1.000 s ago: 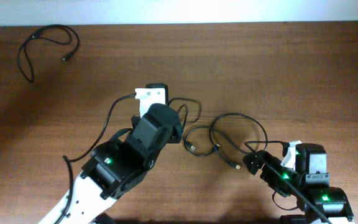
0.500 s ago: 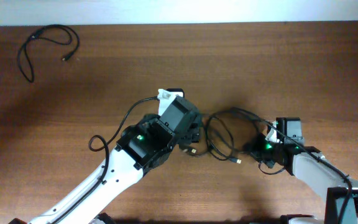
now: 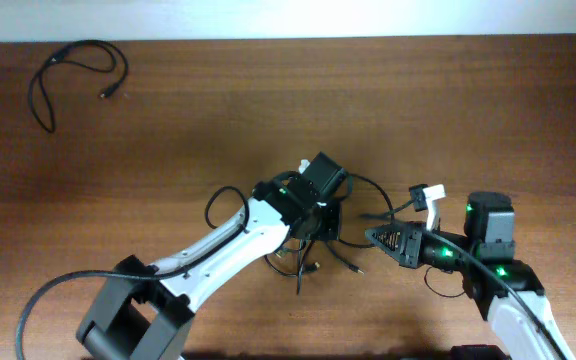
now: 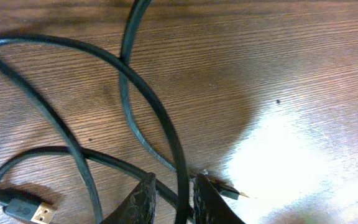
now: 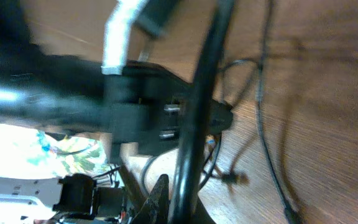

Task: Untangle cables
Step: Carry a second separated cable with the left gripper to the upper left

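Left gripper (image 3: 325, 218) shifted onto cables (image 4: 178, 155), right gripper (image 3: 372, 237) close, wide tabletop (image 3: 368, 90) beyond

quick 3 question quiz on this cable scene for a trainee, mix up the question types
1. True or false: one lone cable lies apart from the tangled cables, near the far left corner of the table.
2. In the left wrist view, the plug at lower left is: A) gold-tipped B) white C) red.
3. Short answer: what runs between the fingertips of the left gripper in its wrist view?
Key: 1 true; 2 A; 3 a black cable strand.
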You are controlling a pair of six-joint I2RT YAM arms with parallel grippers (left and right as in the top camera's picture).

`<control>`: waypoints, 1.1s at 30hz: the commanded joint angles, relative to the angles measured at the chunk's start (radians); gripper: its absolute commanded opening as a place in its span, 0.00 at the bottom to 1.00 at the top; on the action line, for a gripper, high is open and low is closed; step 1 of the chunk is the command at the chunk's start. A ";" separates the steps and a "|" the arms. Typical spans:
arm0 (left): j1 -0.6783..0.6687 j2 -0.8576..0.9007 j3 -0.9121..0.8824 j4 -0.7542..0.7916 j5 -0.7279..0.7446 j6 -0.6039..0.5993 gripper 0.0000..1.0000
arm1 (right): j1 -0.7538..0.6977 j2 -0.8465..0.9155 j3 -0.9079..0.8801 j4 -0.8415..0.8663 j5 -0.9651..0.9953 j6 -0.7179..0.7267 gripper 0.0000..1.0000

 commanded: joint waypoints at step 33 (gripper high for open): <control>0.029 0.110 0.043 0.241 -0.031 0.016 0.04 | -0.124 0.467 0.395 -0.591 0.525 -0.121 0.98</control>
